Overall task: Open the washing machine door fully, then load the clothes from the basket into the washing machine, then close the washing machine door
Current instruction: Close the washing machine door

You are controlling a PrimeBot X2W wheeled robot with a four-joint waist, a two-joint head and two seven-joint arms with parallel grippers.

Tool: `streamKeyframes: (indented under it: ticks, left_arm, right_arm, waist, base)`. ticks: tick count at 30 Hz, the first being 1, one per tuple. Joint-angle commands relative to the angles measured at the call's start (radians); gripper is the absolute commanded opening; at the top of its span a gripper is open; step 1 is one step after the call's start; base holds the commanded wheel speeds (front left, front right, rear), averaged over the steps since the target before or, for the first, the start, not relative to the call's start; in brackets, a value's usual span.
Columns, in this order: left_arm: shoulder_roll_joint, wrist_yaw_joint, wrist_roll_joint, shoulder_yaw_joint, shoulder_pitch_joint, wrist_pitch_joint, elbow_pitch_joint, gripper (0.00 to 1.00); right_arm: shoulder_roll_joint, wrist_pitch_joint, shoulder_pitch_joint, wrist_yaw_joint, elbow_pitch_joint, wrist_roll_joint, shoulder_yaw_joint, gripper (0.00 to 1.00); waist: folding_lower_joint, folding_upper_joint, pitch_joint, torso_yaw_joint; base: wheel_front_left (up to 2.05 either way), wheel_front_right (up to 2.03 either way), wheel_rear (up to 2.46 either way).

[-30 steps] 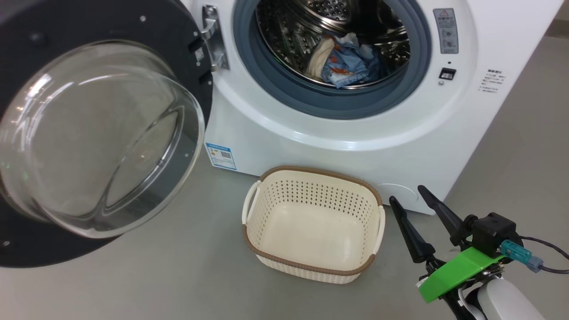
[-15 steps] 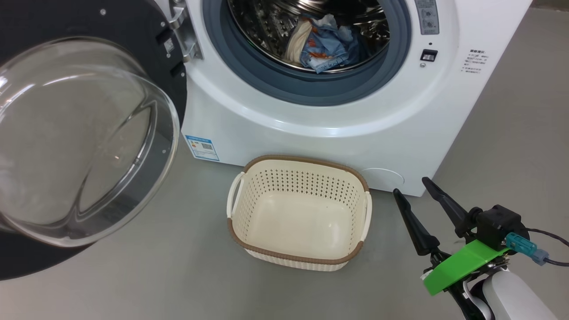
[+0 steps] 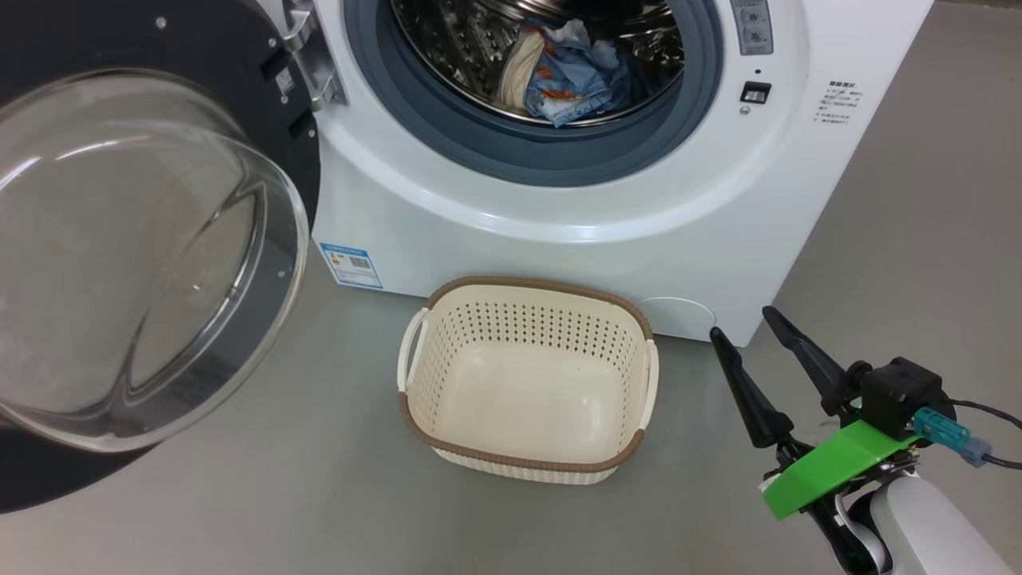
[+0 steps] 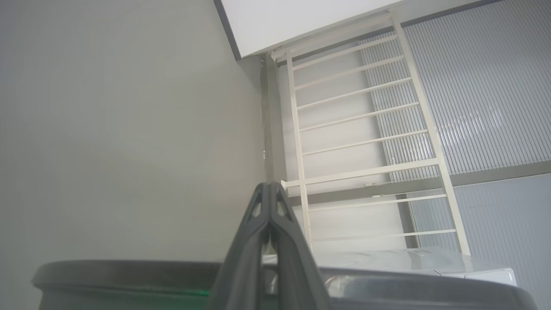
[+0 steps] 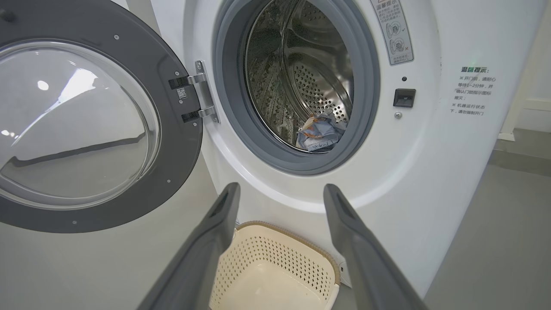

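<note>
Door (image 3: 200,48) is swung wide open, left of the washer (image 3: 559,239), hanging on its metal hinge (image 3: 307,56). Its glass bowl (image 3: 144,255) bulges out into the room. Clothes (image 3: 559,76) are inside the drum (image 3: 447,40), bunched low near the front, just behind the grey gasket (image 3: 479,156): blue printed fabric with a cream piece on its left side. Basket (image 3: 527,285) sits upright on the floor (image 3: 239,495) right in front of the washer, below the opening, its cream bottom in full view. It is close to the front panel; can't tell if it touches. Blue label (image 3: 350,265) is on the washer's lower front, left of the basket.

Right end effector (image 3: 741,321) is low, to the right of the basket and apart from it. Its fingers are spread wide, gripping nothing, and point up toward the washer's lower right corner. A green plate (image 3: 830,471) sits behind the fingers and a cable (image 3: 998,459) trails off right. In its wrist view the two fingers frame the basket rim, with the open drum above.

Left end effector (image 4: 267,186) is fully closed, tips pressed together with nothing between them, aimed at a pale wall (image 4: 129,129) and a white railed frame (image 4: 366,129). A dark curved edge (image 4: 129,271) crosses the bottom of that view; can't tell what it is or whether the fingers touch it.
</note>
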Motion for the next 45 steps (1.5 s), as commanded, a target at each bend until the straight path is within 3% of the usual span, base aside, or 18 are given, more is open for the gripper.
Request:
streamKeyframes:
  ticks: [1, 16, 27, 33, 45]
  left_arm:
    - [0.055, -0.01, -0.013, -0.004, 0.016, 0.029, -0.024, 0.0]
    - [0.021, -0.01, -0.071, -0.107, 0.12, 0.387, -0.125, 0.0]
    - [-0.043, -0.01, -0.145, -0.137, 0.273, 0.588, -0.367, 0.0]
    - [-0.122, -0.007, -0.186, -0.153, 0.391, 0.663, -0.567, 0.0]
    - [-0.323, 0.06, -0.207, -0.249, 0.586, 0.706, -1.004, 0.0]
  right_arm:
    - [-0.006, -0.005, -0.014, 0.002, -0.022, -0.005, 0.014, 1.0]
    - [0.056, -0.005, 0.024, 0.002, -0.016, -0.001, -0.014, 1.0]
    - [0.096, -0.005, 0.059, 0.002, -0.021, 0.0, -0.038, 1.0]
    - [0.106, -0.005, 0.071, 0.002, -0.024, 0.003, -0.043, 1.0]
    - [0.11, -0.005, 0.073, 0.002, -0.022, 0.006, -0.041, 1.0]
  waist:
    - [0.0, -0.0001, -0.004, 0.002]
    - [0.0, -0.0001, -0.078, 0.032]
    - [0.0, -0.0001, -0.101, 0.045]
    - [0.0, -0.0001, -0.109, 0.037]
    - [0.0, -0.0001, -0.124, -0.007]
  base:
    - [0.0, 0.0, 0.0]
    - [0.0, 0.0, 0.0]
    - [0.0, 0.0, 0.0]
    - [0.0, 0.0, 0.0]
    - [0.0, 0.0, 0.0]
